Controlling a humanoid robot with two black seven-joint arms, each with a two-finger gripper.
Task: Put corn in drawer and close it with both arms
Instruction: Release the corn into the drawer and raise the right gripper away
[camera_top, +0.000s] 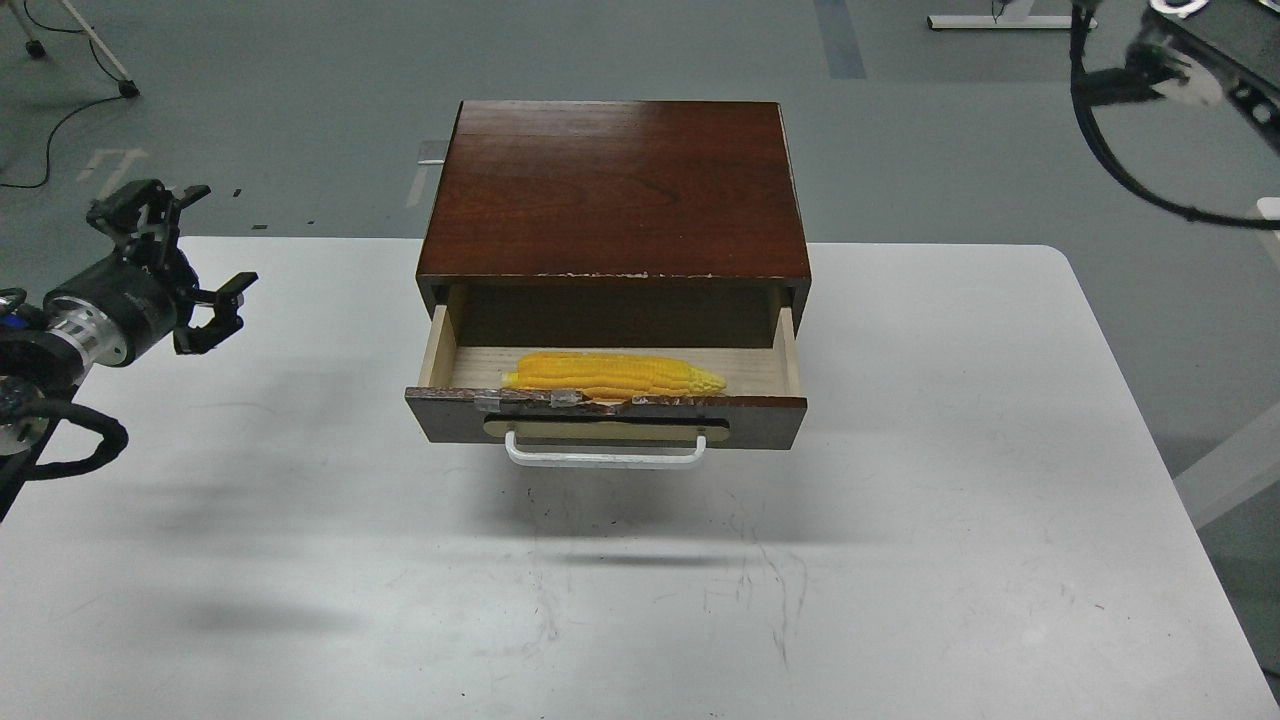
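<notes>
The yellow corn (612, 375) lies lengthwise inside the open drawer (606, 418), against its front wall. The drawer has a dark red-brown front with a chipped, taped top edge and a white bar handle (605, 457), and it is pulled out of the red-brown cabinet (614, 190). My left gripper (180, 262) is open and empty, hovering over the table's left edge, well left of the drawer. Of my right arm only a blurred part with a black cable (1150, 70) shows at the top right corner; its gripper is out of view.
The cabinet stands at the back middle of the white table (900, 560). Grey floor lies beyond, with a stand's legs and cable at the top left.
</notes>
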